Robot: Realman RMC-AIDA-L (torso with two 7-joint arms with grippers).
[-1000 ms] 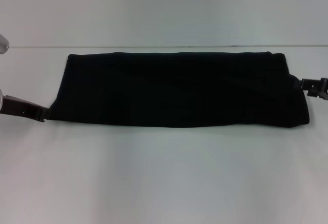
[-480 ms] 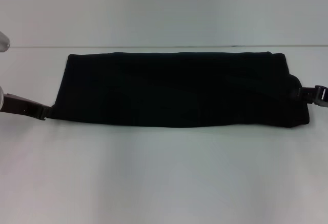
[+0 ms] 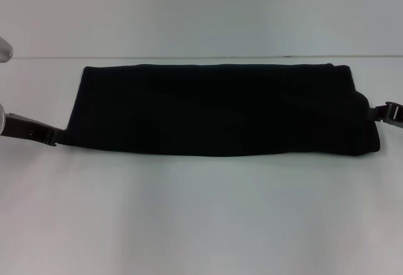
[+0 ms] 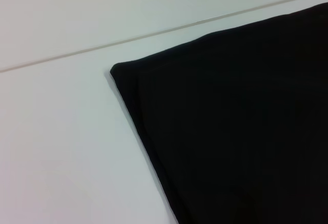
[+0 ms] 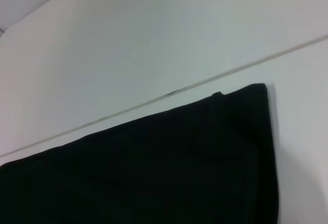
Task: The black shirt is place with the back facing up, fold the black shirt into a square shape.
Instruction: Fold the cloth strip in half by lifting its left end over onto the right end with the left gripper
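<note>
Across the white table (image 3: 201, 218), the black shirt (image 3: 220, 108) lies folded into 1 long band running left to right. At its near left corner sits the left gripper (image 3: 55, 138), touching the edge; at its right end, the right gripper (image 3: 384, 112). Whether either grips the fabric cannot be told.

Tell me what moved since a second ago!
The right pincer sank slightly at the right end of the black shirt, its jaws closing. The left pincer crept slightly inward along the shirt's near left corner. The shirt stayed a long folded band on the white table, its right end barely settling.
</note>
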